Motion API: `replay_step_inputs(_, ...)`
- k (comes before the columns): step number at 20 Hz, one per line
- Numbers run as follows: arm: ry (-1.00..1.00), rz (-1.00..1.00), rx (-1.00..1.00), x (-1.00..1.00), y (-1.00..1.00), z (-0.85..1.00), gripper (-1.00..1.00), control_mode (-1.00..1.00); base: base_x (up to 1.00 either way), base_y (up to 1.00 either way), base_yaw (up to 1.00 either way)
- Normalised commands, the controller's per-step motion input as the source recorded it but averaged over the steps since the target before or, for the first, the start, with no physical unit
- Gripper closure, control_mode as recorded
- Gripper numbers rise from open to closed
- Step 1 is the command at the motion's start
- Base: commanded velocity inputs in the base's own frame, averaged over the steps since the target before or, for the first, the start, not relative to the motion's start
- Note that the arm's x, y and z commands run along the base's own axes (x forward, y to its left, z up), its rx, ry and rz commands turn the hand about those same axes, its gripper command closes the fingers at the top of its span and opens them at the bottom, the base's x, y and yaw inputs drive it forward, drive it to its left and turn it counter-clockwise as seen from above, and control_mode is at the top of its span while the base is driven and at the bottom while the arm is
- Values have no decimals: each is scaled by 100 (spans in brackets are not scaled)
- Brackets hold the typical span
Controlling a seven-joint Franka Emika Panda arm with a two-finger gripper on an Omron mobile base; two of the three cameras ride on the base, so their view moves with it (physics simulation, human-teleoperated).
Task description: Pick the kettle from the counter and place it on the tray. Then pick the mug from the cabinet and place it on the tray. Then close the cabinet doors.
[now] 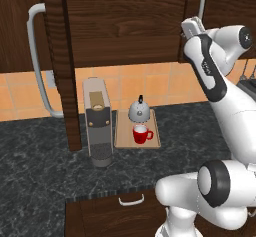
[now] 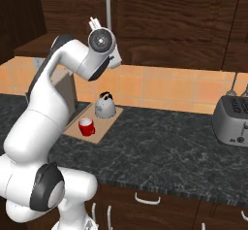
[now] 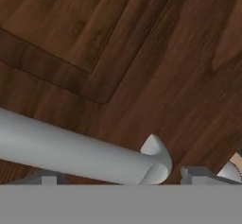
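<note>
Your tool (image 1: 192, 28) is up at the right cabinet door (image 1: 215, 11), its jaws spread wide and holding nothing — in the hand view the grey bar handle (image 3: 71, 154) runs across just ahead of the fingertips (image 3: 194, 175), with the dark wood panel behind it. Down on the desk (image 1: 45, 151), the tray (image 1: 120, 131) lies just right of the tall coffee machine (image 1: 97, 121), and both items sit on it: the kettle (image 1: 139, 110) at the back, upright, and the red mug (image 1: 141, 133) in front of it, handle turned to the right. From the right base view you see the same pair, mug (image 2: 86, 126) nearer the robot and kettle (image 2: 104, 105) behind. The left cabinet door (image 1: 62, 66) stands swung out toward you, edge-on, its long bar handle (image 1: 37, 61) on its left face. The right door's handle top (image 1: 202, 1) shows just above the hand. A toaster (image 2: 232, 122) stands well apart at the far right of the desk
</note>
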Motion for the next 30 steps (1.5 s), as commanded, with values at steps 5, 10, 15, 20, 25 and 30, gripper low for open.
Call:
replay_step_inputs(5, 0, 0, -4, 39, 2, -24, -100, -100, 0, 0, 0)
replay_step_inputs(10, 2, 0, -4, 38, 14, -15, -100, -100, 0, 0, 0)
replay_step_inputs(15, 22, 0, -7, 19, 29, -18, -100, -100, 0, 0, 0)
replay_step_inputs(20, 7, 0, -8, 6, 32, -29, -100, -100, 0, 0, 0)
replay_step_inputs(25, 5, 0, -5, 0, 23, -44, -100, -100, 0, 0, 0)
replay_step_inputs(30, 0, 0, -10, -34, 18, -15, -100, -100, 0, 0, 0)
